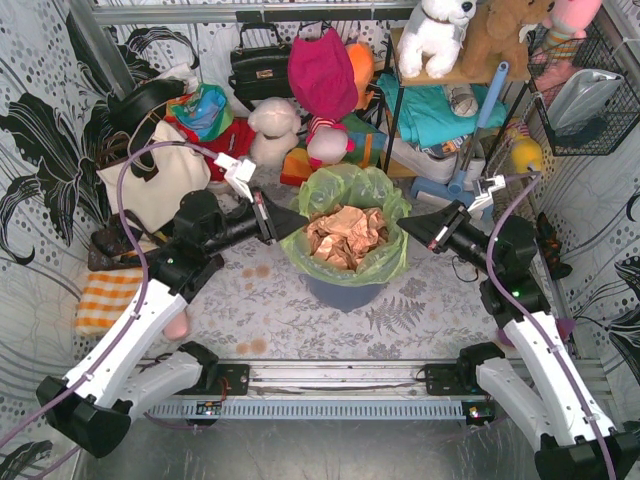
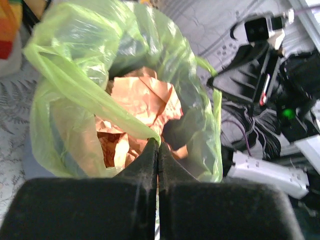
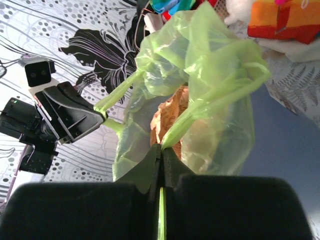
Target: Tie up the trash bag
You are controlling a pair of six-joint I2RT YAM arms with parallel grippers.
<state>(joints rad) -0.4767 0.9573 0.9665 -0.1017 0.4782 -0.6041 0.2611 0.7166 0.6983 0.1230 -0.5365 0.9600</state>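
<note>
Top external view: the trash bag (image 1: 345, 188) sits in a blue-grey bin (image 1: 345, 294) at the middle of the tabletop (image 1: 250, 300), between the two arms. Crumpled tan paper (image 1: 347, 235) shows in its open mouth. Left hand (image 1: 300, 225) is pinched tight on the bag's rim at its left side, a green strip caught at the fingertips. Right hand (image 1: 404, 228) is likewise clamped on a stretched strip of rim at the right side.
</note>
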